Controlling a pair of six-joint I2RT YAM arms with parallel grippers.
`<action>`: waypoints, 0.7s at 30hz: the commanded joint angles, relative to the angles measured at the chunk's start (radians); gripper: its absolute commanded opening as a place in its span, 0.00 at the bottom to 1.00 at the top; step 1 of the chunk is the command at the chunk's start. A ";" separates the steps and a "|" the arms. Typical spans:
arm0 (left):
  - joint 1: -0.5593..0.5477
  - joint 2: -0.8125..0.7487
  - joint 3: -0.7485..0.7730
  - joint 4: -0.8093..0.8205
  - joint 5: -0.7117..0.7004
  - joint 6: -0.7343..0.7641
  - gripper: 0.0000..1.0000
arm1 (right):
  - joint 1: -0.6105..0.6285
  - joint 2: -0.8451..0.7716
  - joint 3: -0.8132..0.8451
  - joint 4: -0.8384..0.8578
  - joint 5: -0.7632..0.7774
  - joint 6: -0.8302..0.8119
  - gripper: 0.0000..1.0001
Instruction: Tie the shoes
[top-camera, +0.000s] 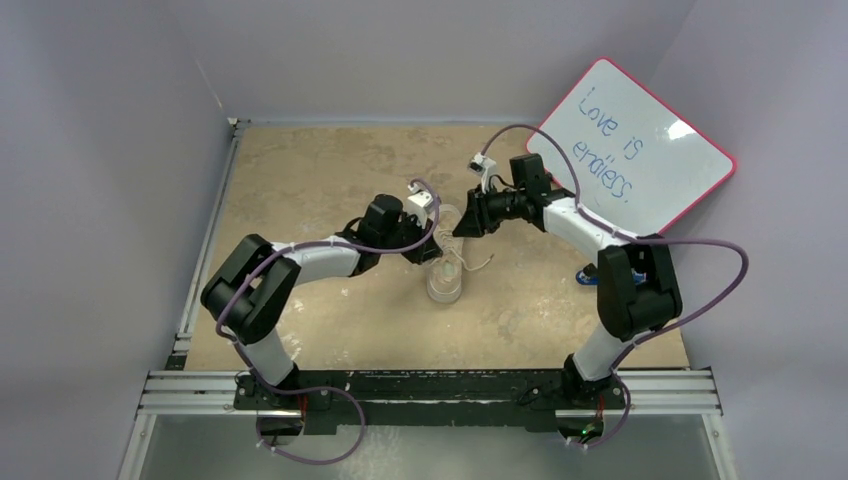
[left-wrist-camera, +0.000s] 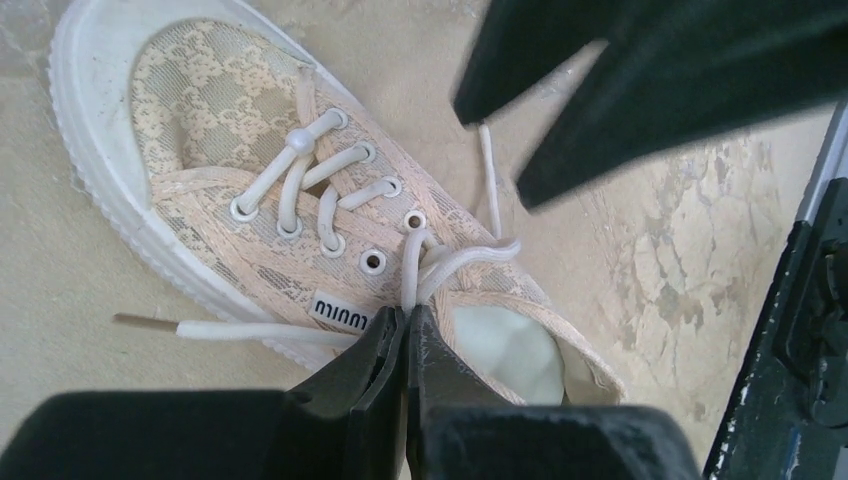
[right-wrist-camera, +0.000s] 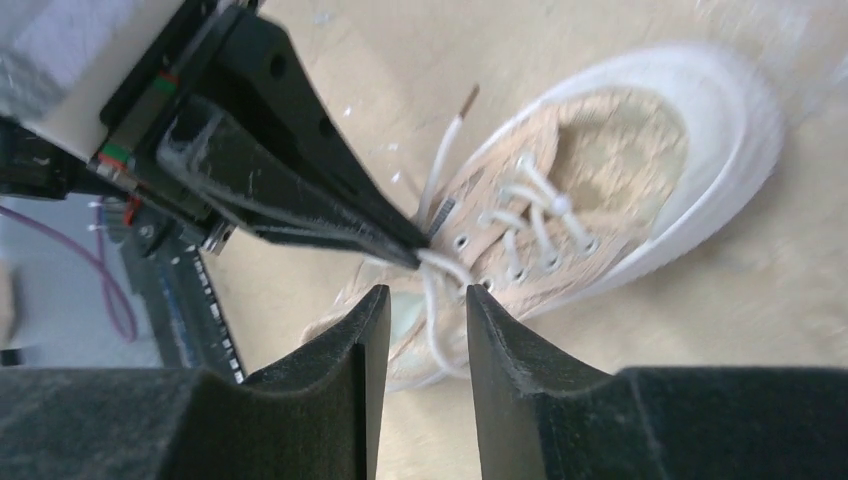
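1 sneaker (left-wrist-camera: 200, 100), left end effector (left-wrist-camera: 405, 318) pinched seemingly on lace (left-wrist-camera: 410, 270), right end effector (right-wrist-camera: 425, 295) parted

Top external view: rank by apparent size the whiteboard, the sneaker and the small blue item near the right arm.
1. whiteboard, by far the largest.
2. sneaker, partly covered from above.
3. small blue item, smallest as seen, but partly hidden, so its full size is unsure.

Sneaker (left-wrist-camera: 215, 110) on table (top-camera: 330, 180) — left gripper (left-wrist-camera: 407, 315) on laces (left-wrist-camera: 440, 268), right gripper (right-wrist-camera: 418, 295) just behind.
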 joint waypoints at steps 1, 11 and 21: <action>0.000 -0.074 -0.023 0.058 -0.044 0.130 0.00 | -0.009 0.061 0.118 0.014 0.003 -0.217 0.32; -0.007 -0.096 -0.059 0.119 -0.041 0.273 0.00 | 0.016 0.219 0.212 -0.061 -0.295 -0.352 0.20; -0.007 -0.095 -0.061 0.167 -0.022 0.283 0.00 | 0.022 0.252 0.190 -0.070 -0.313 -0.361 0.12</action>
